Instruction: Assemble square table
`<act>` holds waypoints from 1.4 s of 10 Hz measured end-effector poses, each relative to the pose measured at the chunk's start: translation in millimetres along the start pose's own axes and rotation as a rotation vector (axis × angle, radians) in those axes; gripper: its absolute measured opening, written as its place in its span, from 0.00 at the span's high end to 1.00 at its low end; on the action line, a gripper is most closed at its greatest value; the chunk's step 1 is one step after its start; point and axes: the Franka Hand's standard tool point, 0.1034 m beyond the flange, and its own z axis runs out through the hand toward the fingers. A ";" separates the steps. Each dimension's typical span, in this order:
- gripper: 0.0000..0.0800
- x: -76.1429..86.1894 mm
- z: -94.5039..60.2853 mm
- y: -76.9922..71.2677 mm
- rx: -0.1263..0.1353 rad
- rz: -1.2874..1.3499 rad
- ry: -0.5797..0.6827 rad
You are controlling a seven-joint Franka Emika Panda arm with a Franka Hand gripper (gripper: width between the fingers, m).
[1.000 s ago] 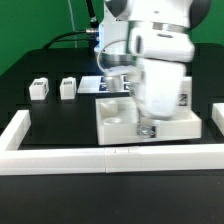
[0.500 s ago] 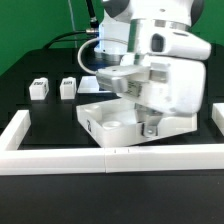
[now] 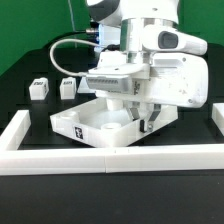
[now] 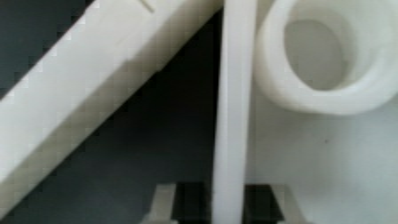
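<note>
The square table top is a white slab with a raised rim and round corner sockets. It lies on the black table just behind the front fence bar, turned at an angle. My gripper is shut on its rim on the exterior view's right side. In the wrist view the thin rim runs between my fingers, with my gripper closed on it and a round socket beside it. Two small white block legs stand at the exterior view's left.
Long white fence bars run along the front, the exterior view's left and the right. The marker board lies behind the table top, mostly hidden by the arm. A fence bar crosses the wrist view.
The table top has swung round in my grip. Its left corner has moved toward the exterior view's left, and my wrist has turned with it.
</note>
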 end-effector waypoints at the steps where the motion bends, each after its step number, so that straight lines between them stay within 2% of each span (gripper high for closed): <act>1: 0.91 3.2 0.5 -0.3 -0.001 -0.082 0.002; 2: 0.91 13.1 0.5 3.9 -0.014 -0.212 0.010; 4: 0.91 17.7 2.2 -4.5 -0.030 -0.477 0.034; 8: 0.92 24.6 4.4 -8.5 -0.030 -0.675 0.045; 9: 0.92 34.4 5.1 2.2 -0.019 -0.771 0.064; 10: 0.92 41.6 4.8 19.3 -0.021 -0.823 0.082; 12: 0.92 55.6 1.2 38.1 -0.039 -0.749 0.110; 13: 0.92 57.4 -0.7 42.0 -0.039 -0.708 0.108; 14: 0.92 56.9 1.1 39.0 -0.037 -0.716 0.110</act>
